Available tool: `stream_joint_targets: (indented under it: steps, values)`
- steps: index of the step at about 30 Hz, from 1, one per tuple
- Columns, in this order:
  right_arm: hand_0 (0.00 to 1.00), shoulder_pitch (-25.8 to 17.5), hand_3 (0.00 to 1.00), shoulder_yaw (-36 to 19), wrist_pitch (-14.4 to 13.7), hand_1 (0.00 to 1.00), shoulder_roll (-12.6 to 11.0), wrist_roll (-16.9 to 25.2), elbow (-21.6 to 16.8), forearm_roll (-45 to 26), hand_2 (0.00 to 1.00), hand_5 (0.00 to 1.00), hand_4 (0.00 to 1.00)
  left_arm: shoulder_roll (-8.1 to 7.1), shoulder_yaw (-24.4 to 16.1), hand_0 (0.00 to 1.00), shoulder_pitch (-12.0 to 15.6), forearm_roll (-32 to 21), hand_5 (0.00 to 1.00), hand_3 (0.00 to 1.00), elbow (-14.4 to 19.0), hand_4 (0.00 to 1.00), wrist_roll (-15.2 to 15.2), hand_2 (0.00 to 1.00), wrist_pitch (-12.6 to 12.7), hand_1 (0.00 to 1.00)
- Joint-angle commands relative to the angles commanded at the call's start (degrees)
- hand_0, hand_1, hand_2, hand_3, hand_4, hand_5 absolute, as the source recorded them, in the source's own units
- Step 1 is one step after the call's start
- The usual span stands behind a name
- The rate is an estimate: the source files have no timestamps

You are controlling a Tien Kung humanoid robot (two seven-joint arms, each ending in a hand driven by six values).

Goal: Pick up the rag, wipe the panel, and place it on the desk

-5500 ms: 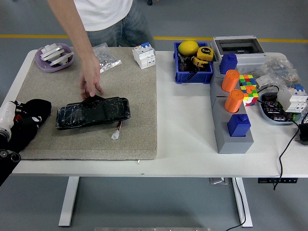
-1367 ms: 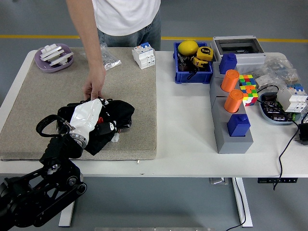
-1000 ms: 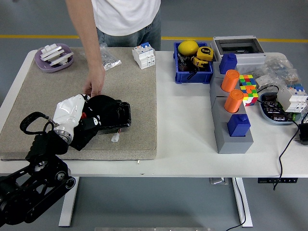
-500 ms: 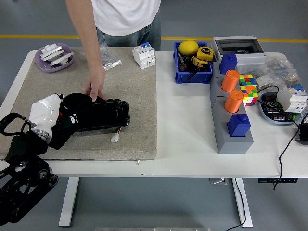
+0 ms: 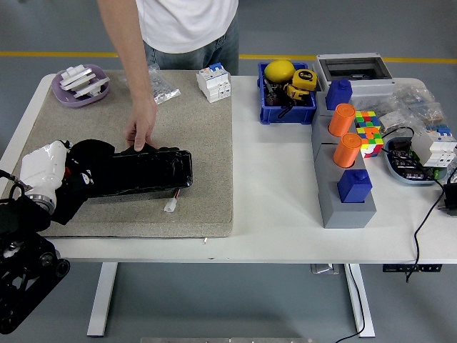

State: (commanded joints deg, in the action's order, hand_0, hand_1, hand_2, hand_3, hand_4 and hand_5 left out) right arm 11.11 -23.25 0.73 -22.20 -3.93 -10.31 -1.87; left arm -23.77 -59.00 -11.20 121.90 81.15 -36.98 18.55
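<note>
A long black panel [image 5: 146,173] lies on the beige mat [image 5: 203,139], a white plug on short wires at its lower right. My left hand [image 5: 56,175], with its white back showing, is shut on the black rag [image 5: 89,168] and presses it onto the panel's left end. A person at the far side holds the panel's upper edge down with one hand [image 5: 141,131]. My right hand is out of view.
At the mat's back stand a purple dish of white parts [image 5: 80,84], a clear bag [image 5: 161,87] and a white breaker [image 5: 213,81]. To the right are a blue bin [image 5: 287,96], a grey stand with orange and blue pieces [image 5: 344,175], a colour cube [image 5: 368,132] and cables.
My left hand has slid the rag leftwards along the panel, from its right part to its left end. The person's hand stays on the panel's top edge.
</note>
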Motion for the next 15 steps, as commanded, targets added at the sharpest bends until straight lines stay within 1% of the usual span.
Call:
stream_joint_targets:
  steps: [4, 8, 15]
  values:
    - [0.709, 0.0, 0.618, 0.2, 0.0, 0.494, 0.0, 0.1, 0.0, -0.2, 0.631, 0.553, 0.998, -0.26, -0.6, 0.192, 0.5, -0.1, 0.002, 0.517, 0.1, 0.214, 0.0, 0.53, -0.1, 0.173]
    - [0.708, 0.0, 0.618, 0.0, 0.0, 0.494, 0.0, 0.1, 0.0, 0.0, 0.632, 0.554, 0.998, -0.27, -0.3, 0.189, 0.5, -0.2, 0.002, 0.518, -0.1, 0.215, 0.0, 0.53, -0.2, 0.172]
    - [0.709, 0.2, 0.618, -0.1, -0.1, 0.493, 0.1, 0.1, 0.0, 0.0, 0.632, 0.554, 0.998, 0.48, 1.1, 0.189, -0.5, -0.8, 0.002, 0.52, 0.8, 0.218, 0.0, 0.53, 0.0, 0.171]
